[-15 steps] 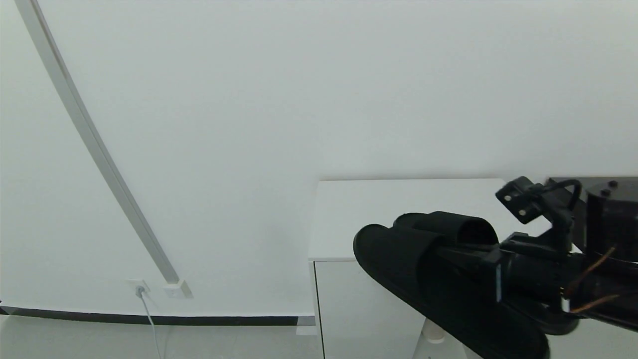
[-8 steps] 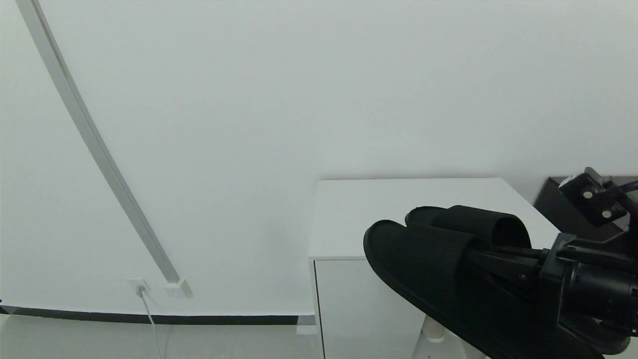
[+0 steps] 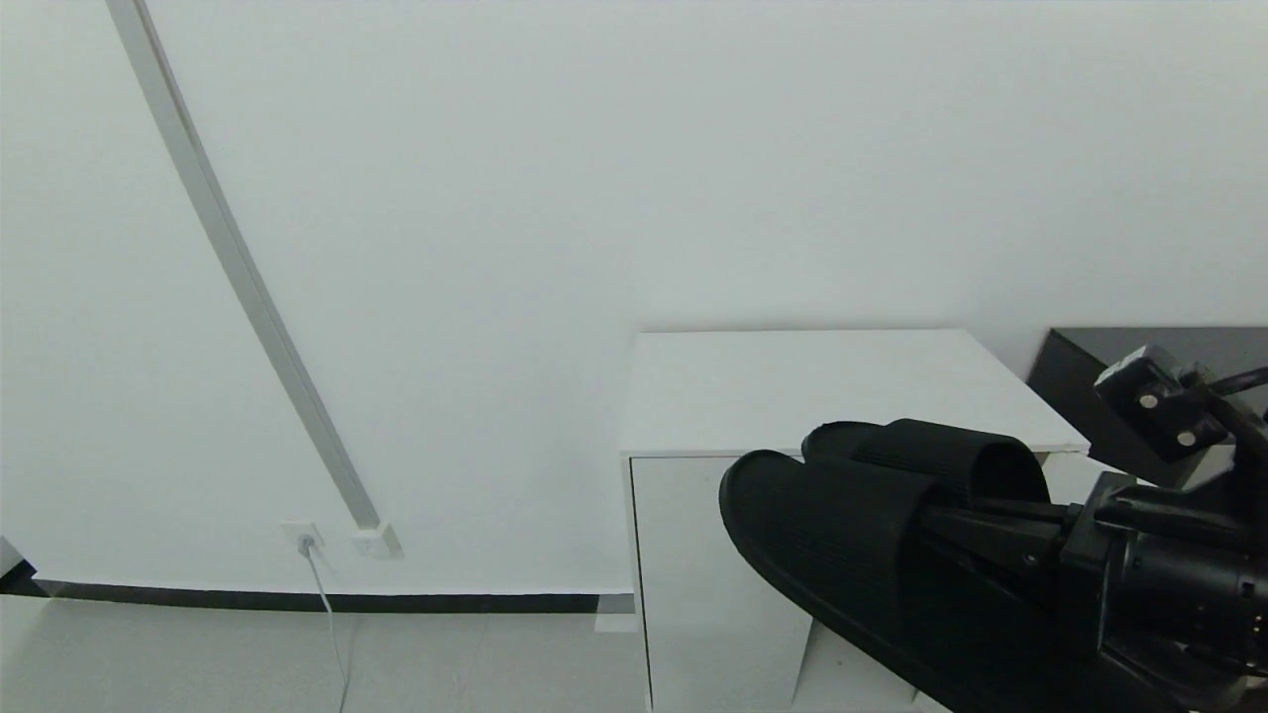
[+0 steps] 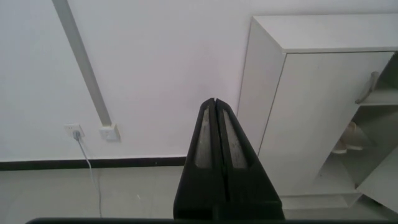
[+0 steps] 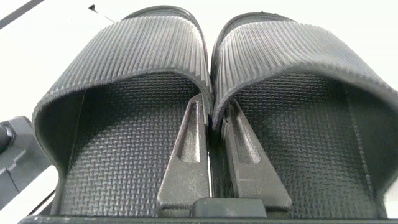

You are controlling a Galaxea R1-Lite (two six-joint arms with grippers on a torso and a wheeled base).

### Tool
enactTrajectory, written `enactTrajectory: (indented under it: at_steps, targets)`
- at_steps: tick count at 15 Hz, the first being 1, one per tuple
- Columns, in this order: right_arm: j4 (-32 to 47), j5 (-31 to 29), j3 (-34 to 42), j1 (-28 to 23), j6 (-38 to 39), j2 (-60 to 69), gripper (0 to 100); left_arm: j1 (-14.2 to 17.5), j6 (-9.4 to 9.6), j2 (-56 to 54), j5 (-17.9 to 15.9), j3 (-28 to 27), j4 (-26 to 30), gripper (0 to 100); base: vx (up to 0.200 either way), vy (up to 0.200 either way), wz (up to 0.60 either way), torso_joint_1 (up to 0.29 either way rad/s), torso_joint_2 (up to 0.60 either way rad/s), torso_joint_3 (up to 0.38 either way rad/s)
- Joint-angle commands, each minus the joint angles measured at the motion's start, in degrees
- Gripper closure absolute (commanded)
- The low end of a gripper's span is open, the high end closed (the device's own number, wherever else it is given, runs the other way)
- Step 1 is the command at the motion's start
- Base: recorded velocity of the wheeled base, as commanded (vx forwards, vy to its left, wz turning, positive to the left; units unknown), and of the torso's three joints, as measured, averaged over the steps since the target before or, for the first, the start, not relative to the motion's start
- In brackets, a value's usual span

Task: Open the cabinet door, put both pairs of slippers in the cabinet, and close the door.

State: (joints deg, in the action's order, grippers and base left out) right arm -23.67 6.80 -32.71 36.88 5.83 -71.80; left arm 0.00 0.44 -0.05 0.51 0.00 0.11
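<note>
White cabinet (image 3: 812,386) stands by the wall (image 3: 594,198). We see the black slippers (image 3: 842,525) up in the air before it, pinched together by our right claw (image 5: 214,143). Our left claw (image 4: 215,109) is squeezed tight and holds nothing.

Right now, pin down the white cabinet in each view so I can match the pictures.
Head view: white cabinet at lower centre-right, partly behind the black slippers clamped in the right tool.
Left wrist view: cabinet beyond the shut left tool, across it from the wall socket.
Right wrist view: hidden behind the black slippers.
Shared landmark: that wall socket with its cable, on the wall to the robot's left of the cabinet.
</note>
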Motion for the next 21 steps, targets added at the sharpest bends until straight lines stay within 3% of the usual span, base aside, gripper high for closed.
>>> enactTrajectory:
  at_steps: [1,4,16,21]
  targets:
    - [-0.23,-0.03,0.01,-0.05,-0.03,-0.97,100,0.0,0.0,0.05,0.02,0.0,0.07,100,0.0,0.0,0.0,0.0,0.0,0.0]
    - [-0.23,-0.03,0.01,-0.05,-0.11,-1.06,100,0.0,0.0,0.05,0.1,0.0,-0.02,100,0.0,0.0,0.0,0.0,0.0,0.0]
    - [-0.58,-0.21,-0.08,-0.67,-0.2,-4.22,100,0.0,0.0,0.05,0.1,0.0,0.07,100,0.0,-0.2,0.0,0.004,0.0,0.003]
    - [-4.1,-0.39,-0.08,-0.75,-0.29,-7.3,100,0.0,0.0,0.05,0.1,0.0,-0.02,100,0.0,-0.2,0.0,0.001,0.0,0.002]
